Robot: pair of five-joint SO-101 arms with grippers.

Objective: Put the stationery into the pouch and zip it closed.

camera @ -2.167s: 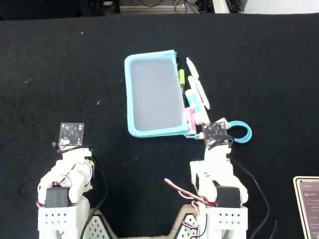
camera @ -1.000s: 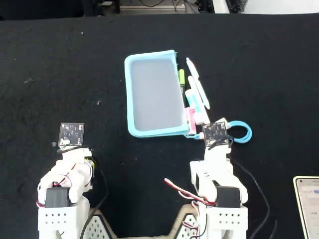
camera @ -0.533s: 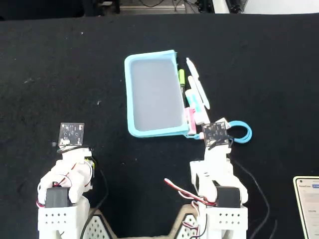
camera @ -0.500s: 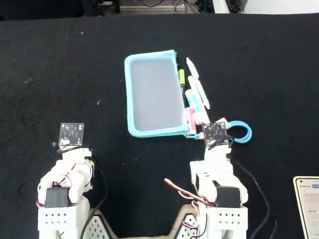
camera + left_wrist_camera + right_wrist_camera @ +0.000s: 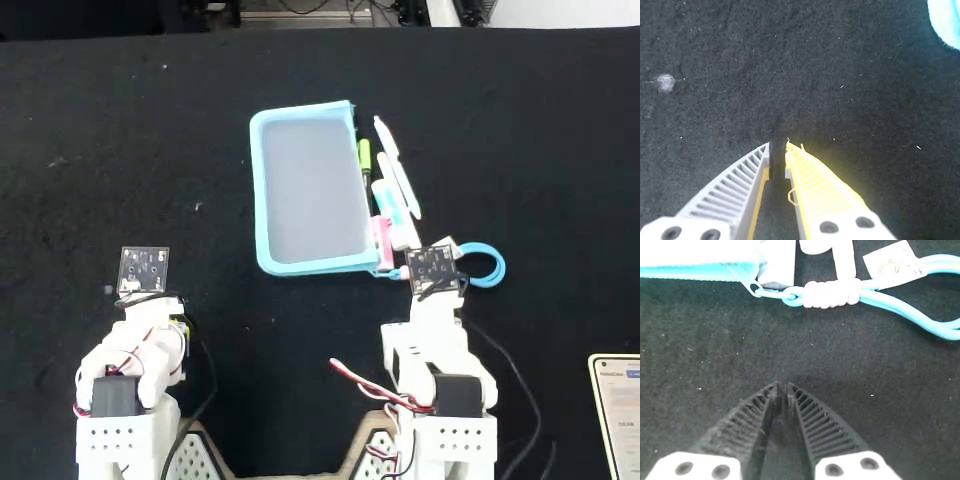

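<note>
**Both arms parked, pens not yet in the pouch**

From above, the light-blue pouch (image 5: 308, 190) lies flat in the middle of the black table (image 5: 120, 120), its long sides running near to far. The pens (image 5: 397, 178) and a green marker (image 5: 365, 158) lie in a row touching its right edge, probably set there because that is the side that opens. Whether any tip is already inside cannot be told. A blue cord (image 5: 487, 266) loops out to the right from the near right corner. The right arm (image 5: 436, 345) sits just near that corner, well placed for the zipper or the pens. The left arm (image 5: 140, 345) rests well apart, to the near left. A screen (image 5: 616, 405) lies at the near right edge.

From the left wrist, the left gripper (image 5: 778, 149) hangs low over bare cloth with its fingers drawn together on nothing. A corner of the pouch (image 5: 947, 20) lies farther off.

From the right wrist, the right gripper (image 5: 783, 388) is likewise closed and empty. Beyond it, near but apart, the zipper pull (image 5: 754, 288) joins the cord (image 5: 920, 315) through a pink knot (image 5: 833, 293), beside a white tag (image 5: 892, 262). The cord likely gives the fingers an easier hold than the small pull. The task looks barely begun.
</note>
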